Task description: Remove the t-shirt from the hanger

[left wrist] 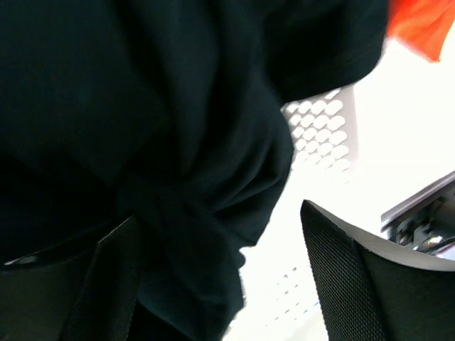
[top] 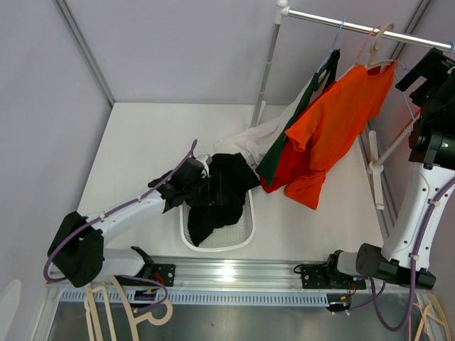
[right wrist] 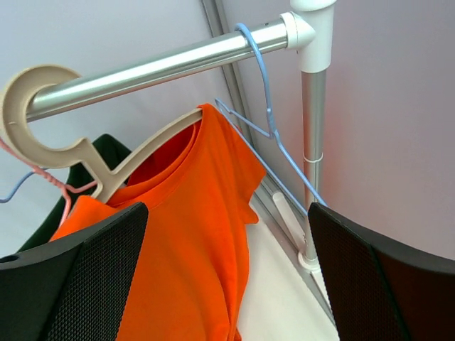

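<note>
Our left gripper [left wrist: 220, 273] hangs with jaws apart around a fold of the black t-shirt [top: 220, 192], which lies heaped across the white basket [top: 247, 231]. Our right gripper [right wrist: 227, 273] stands wide open, holding nothing, before the orange t-shirt [right wrist: 192, 234] on its beige hanger [right wrist: 146, 150], beside a blue hanger [right wrist: 268, 99] on the rail [right wrist: 163, 62].

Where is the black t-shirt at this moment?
Top view, left of centre: the black t-shirt lies heaped over the white basket, at the left gripper, left of the hanging orange t-shirt.
</note>
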You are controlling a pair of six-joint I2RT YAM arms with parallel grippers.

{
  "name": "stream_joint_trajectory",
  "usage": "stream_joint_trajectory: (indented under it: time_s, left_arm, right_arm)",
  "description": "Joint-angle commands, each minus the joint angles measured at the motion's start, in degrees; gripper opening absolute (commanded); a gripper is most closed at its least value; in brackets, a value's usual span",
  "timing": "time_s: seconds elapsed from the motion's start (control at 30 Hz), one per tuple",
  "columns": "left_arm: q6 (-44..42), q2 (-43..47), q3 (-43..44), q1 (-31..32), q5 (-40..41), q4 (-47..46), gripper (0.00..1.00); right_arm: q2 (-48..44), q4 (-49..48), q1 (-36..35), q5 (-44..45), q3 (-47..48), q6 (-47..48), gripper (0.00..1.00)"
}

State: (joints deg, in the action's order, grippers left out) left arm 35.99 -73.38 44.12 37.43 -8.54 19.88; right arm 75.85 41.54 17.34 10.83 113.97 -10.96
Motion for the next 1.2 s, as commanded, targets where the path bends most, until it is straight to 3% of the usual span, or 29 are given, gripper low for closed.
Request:
stream_joint_trajectory:
  time_s: [0.0,0.43,0.63,0.8,1.17]
  left_arm:
    - [-1.9,-0.1,5.6,0.1,4.9,1.5,0.89]
    - [-2.7,-23.6,15.8,-1.0,5.5,1.8,0.95]
    - [-0.7,-24.3,17.2,-9.2,10.5,-1.4,0.98]
    - [-1.9,-26.8,21.9,-12.1,16.6,-1.3,1.0]
    - [-5.9,-32.0,32.3,-16.1,18.2,0.0,1.0]
  right_arm:
    - [-1.2,0.6,-0.5,-2.0,1.3,-0.9,0.99]
    - [-2.7,0.1,-2.0,-4.4,0.5,-1.4,0.99]
    - [-1.5,2.6,-3.1,-4.3,1.2,-1.8,0.99]
    - [0.1,4.0,-4.2,-5.9,2.3,-2.7,0.99]
    - [4.8,2.9,-9.2,-10.0,4.2,-5.5,0.94]
